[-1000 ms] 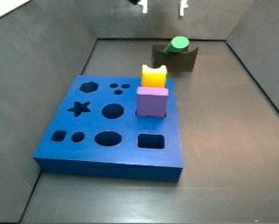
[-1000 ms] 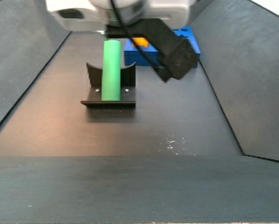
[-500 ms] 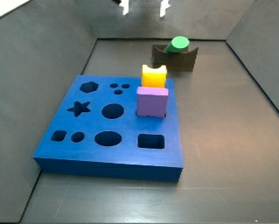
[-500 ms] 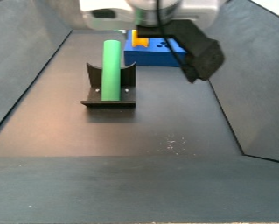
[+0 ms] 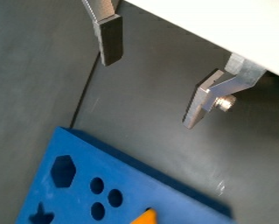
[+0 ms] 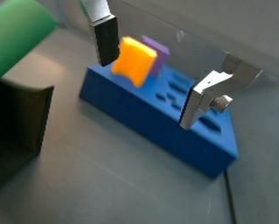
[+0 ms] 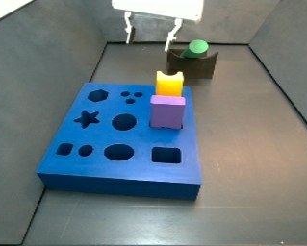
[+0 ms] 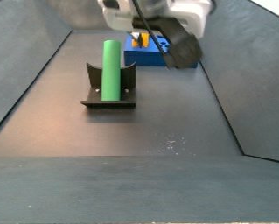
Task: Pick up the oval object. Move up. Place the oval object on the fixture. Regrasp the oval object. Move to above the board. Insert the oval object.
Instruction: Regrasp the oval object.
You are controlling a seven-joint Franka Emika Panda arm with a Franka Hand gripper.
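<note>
The gripper [image 6: 159, 74] hangs above the tabletop [image 8: 129, 166] with fingers [image 6: 107, 39] spread wide and empty; the oval object [image 8: 110, 67] rests in the fixture [image 8: 108, 103], beside the fingers. The board [image 7: 123, 135] holds a yellow block [image 7: 168, 84] and purple block [image 7: 167, 110]. A misaligned regrasp could knock the rod from its notch.

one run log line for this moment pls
stage: regrasp pending | pincer: open, empty, in the air between fixture and board | oval object: resting in fixture notch | board: yellow and purple blocks seated
</note>
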